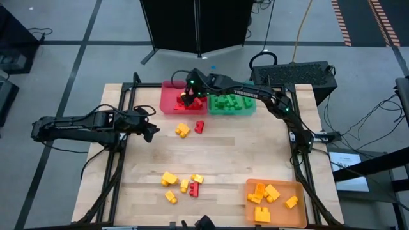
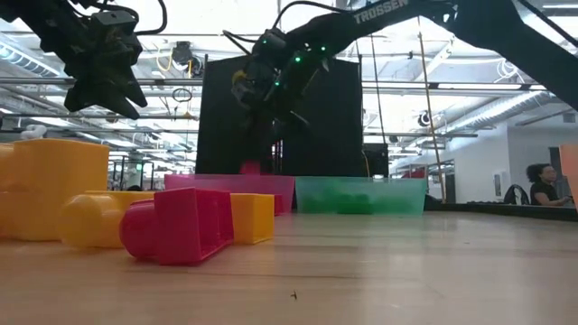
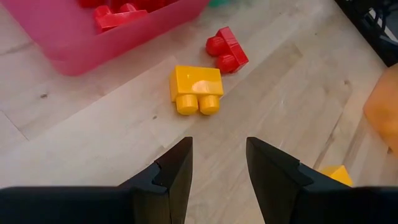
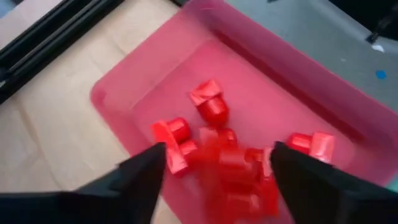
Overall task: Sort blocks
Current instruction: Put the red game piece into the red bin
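Along the near edge of the counter (image 1: 217, 160), the orange tray (image 1: 303, 191) sits in the near right corner and holds about 5 yellow blocks (image 1: 267, 193). Left of it, toward the middle of the near edge, a loose group lies on the bare wood: about 4 yellow blocks (image 1: 169, 178) and 1 red block (image 1: 194, 189).

Farther in, near the middle of the counter, a yellow block (image 3: 195, 88) and a small red block (image 3: 226, 49) lie just beside each other but apart, short of the red tray (image 1: 167, 104). The left gripper (image 1: 152, 131) hangs over the left part of the counter, level with that pair and to their left; it holds nothing. Its fingers (image 3: 176, 180) show a gap in the left wrist view, and they stand only partly closed.

At the far edge, the red tray and the teal tray (image 1: 250, 110) stand side by side, touching or nearly so. The teal tray holds several green blocks (image 1: 225, 102). The right gripper (image 1: 186, 96) is over the red tray, its fingers (image 4: 146, 174) spread apart, with nothing clamped between them. Below them a heap of about 6 red blocks (image 4: 214, 112) lies on the tray floor; one between the fingers shows blurred.

Beyond the counter a person (image 2: 544, 185) sits in the room.
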`<action>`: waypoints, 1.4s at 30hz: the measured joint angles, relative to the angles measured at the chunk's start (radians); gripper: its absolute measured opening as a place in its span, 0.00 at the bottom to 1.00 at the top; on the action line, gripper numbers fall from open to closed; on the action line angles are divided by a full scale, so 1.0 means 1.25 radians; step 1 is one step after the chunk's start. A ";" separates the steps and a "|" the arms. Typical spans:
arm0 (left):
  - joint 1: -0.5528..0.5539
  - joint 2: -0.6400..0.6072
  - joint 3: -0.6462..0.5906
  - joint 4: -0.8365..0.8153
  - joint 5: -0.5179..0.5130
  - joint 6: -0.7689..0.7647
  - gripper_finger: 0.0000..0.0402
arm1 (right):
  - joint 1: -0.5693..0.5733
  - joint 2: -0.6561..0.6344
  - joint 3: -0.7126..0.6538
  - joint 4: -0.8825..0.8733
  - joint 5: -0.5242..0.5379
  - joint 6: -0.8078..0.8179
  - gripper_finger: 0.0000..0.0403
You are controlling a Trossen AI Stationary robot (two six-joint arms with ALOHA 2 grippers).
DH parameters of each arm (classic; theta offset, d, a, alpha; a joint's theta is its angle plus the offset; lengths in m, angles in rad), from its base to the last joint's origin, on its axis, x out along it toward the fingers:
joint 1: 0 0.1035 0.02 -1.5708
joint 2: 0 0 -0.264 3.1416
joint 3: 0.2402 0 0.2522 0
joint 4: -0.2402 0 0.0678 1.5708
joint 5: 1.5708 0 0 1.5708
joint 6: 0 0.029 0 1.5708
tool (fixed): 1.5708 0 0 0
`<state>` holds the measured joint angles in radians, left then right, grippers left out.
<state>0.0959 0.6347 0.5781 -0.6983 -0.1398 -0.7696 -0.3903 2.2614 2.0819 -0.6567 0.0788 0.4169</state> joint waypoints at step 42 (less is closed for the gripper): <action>0.000 0.000 0.000 -0.001 -0.005 -0.007 0.38 | 0.186 0.188 0.053 -0.360 0.073 -0.011 0.85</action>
<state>0.0956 0.6346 0.5781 -0.6994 -0.1467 -0.7788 -0.1573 2.4959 2.1487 -1.1072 0.1700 0.4026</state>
